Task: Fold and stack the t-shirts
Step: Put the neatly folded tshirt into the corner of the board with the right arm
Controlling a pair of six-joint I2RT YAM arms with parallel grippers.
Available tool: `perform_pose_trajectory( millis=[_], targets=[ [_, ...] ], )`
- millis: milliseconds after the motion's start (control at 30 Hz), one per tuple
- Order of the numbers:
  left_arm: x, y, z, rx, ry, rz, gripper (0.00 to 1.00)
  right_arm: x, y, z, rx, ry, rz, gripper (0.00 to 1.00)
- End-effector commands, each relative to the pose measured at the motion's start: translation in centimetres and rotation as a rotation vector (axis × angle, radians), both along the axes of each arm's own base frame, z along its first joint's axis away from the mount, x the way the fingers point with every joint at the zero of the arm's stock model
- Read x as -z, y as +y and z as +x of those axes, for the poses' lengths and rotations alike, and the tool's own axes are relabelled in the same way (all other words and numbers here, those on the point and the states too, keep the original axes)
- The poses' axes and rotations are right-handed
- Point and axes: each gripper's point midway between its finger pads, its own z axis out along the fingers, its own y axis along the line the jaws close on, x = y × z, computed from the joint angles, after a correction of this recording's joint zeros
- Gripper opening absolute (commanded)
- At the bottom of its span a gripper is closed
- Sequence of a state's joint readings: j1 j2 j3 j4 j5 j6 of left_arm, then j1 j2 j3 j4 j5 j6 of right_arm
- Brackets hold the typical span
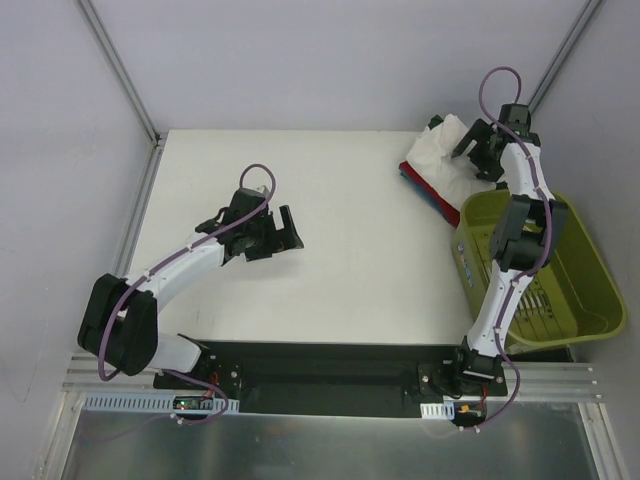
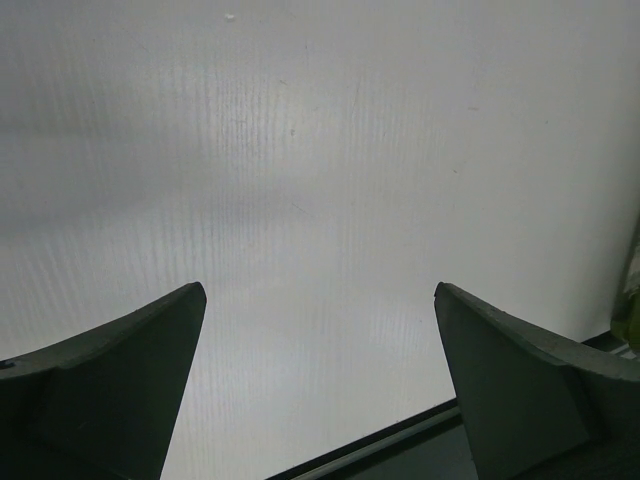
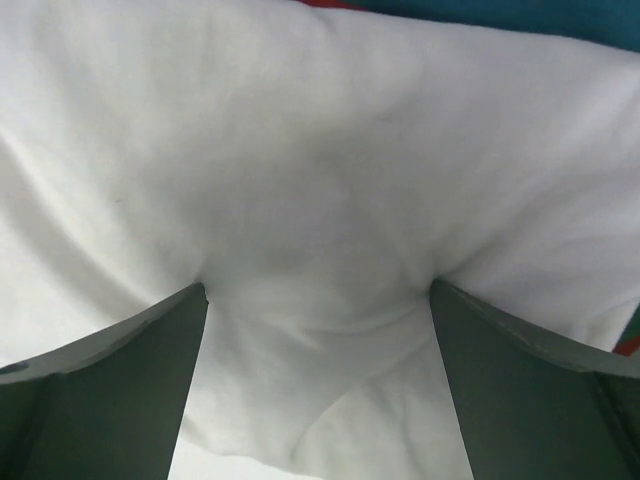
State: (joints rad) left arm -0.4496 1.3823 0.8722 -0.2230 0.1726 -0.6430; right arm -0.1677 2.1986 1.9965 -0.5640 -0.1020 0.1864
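Note:
A folded cream-white t-shirt (image 1: 445,160) lies on top of folded red (image 1: 410,168) and teal-blue (image 1: 428,192) shirts at the table's far right. My right gripper (image 1: 482,150) is open and presses down onto the white shirt (image 3: 320,180); its fingertips (image 3: 195,300) dent the cloth, which bulges between them. Strips of teal (image 3: 520,15) and red show at the top edge of the right wrist view. My left gripper (image 1: 283,235) is open and empty over bare table (image 2: 320,180) at mid-left.
An olive-green plastic basket (image 1: 580,290) stands at the right, close to the shirt stack and around the right arm's forearm. White walls enclose the table on three sides. The table's near edge (image 2: 400,440) shows under the left gripper.

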Motion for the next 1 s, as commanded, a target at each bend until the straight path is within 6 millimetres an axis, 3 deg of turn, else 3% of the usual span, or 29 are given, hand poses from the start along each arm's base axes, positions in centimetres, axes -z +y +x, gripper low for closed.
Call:
perform_pose_trajectory(
  millis=[0, 33, 67, 133, 167, 200, 233, 267, 300, 333, 367, 400, 433, 467, 500, 533, 600, 633, 667, 733, 767, 833, 867, 967],
  targets=[
    [-1.8, 1.0, -0.2, -0.015, -0.052, 0.004, 0.99, -9.4, 2.0, 0.6, -0.084, -0.187, 0.014, 0.97],
    [-2.0, 1.1, -0.3, -0.018, -0.057, 0.008, 0.99, -10.6, 2.1, -0.1, -0.088, -0.187, -0.006, 0.97],
    [-2.3, 1.3, -0.4, -0.024, -0.064, 0.012, 0.99, -13.3, 2.0, -0.9, -0.092, -0.227, -0.041, 0.97],
    [-3.0, 2.3, -0.9, -0.048, -0.079, 0.036, 0.99, -15.4, 1.9, -3.0, -0.101, -0.23, -0.124, 0.97],
    [-3.1, 2.8, -1.2, -0.056, -0.082, 0.052, 1.0, -18.9, 2.0, -5.0, -0.103, -0.289, -0.161, 0.97],
    [-3.4, 3.6, -2.2, -0.065, -0.073, 0.072, 0.99, -17.7, 2.2, -6.5, -0.108, -0.252, -0.184, 0.97],
    [-3.4, 4.6, -2.4, -0.109, -0.074, 0.105, 0.99, -18.7, 2.4, -7.6, -0.129, -0.282, -0.222, 0.97],
    [-2.9, 5.1, -3.1, -0.121, -0.055, 0.114, 0.99, -21.7, 4.0, -10.3, -0.168, -0.36, -0.257, 0.97],
    [-3.5, 5.7, -3.5, -0.149, -0.082, 0.115, 0.99, -19.4, 4.7, -12.0, -0.194, -0.318, -0.27, 0.97],
    [-3.4, 6.4, -3.9, -0.17, -0.084, 0.13, 0.99, -19.5, 6.3, -13.4, -0.237, -0.343, -0.277, 0.97],
    [-2.9, 6.9, -4.6, -0.184, -0.079, 0.138, 0.99, -22.0, 6.7, -16.4, -0.235, -0.42, -0.285, 0.97],
    [-3.9, 7.2, -4.9, -0.195, -0.112, 0.121, 0.99, -21.9, 7.8, -18.0, -0.256, -0.44, -0.274, 0.97],
    [-3.9, 7.6, -5.5, -0.208, -0.11, 0.124, 0.99, -18.3, 9.3, -19.7, -0.296, -0.397, -0.249, 0.97],
    [-4.0, 8.0, -5.8, -0.224, -0.117, 0.127, 0.99, -20.0, 10.1, -22.5, -0.295, -0.486, -0.225, 0.97],
    [-4.8, 8.3, -6.1, -0.237, -0.146, 0.108, 0.99, -18.8, 11.1, -23.8, -0.315, -0.497, -0.186, 0.97],
    [-4.8, 8.5, -6.4, -0.249, -0.15, 0.102, 0.99, -15.7, 12.9, -25.0, -0.369, -0.481, -0.15, 0.97],
    [-4.6, 9.2, -6.9, -0.283, -0.161, 0.102, 0.99, -15.0, 14.9, -27.9, -0.43, -0.532, -0.071, 0.97],
    [-4.5, 9.5, -7.0, -0.297, -0.162, 0.11, 1.0, -11.7, 16.1, -29.3, -0.479, -0.471, -0.042, 0.97],
    [-4.2, 9.8, -7.3, -0.308, -0.155, 0.119, 0.99, -11.2, 16.5, -30.3, -0.483, -0.474, -0.016, 0.97],
    [-3.9, 9.9, -7.5, -0.3, -0.149, 0.124, 0.99, -8.4, 17.3, -31.5, -0.491, -0.425, -0.001, 0.97],
    [-3.6, 9.9, -7.7, -0.297, -0.141, 0.129, 0.99, -5.7, 16.9, -32.1, -0.468, -0.375, -0.009, 0.97],
    [-3.3, 10.0, -7.9, -0.296, -0.131, 0.133, 0.99, -3.6, 17.5, -32.7, -0.459, -0.339, 0.024, 0.97],
    [-3.0, 10.0, -8.1, -0.293, -0.127, 0.136, 0.99, -1.5, 17.6, -33.4, -0.467, -0.302, 0.032, 0.97],
    [-2.5, 10.6, -8.2, -0.313, -0.126, 0.156, 0.99, 0.0, 18.4, -33.4, -0.459, -0.328, 0.06, 0.97]
  ],
)
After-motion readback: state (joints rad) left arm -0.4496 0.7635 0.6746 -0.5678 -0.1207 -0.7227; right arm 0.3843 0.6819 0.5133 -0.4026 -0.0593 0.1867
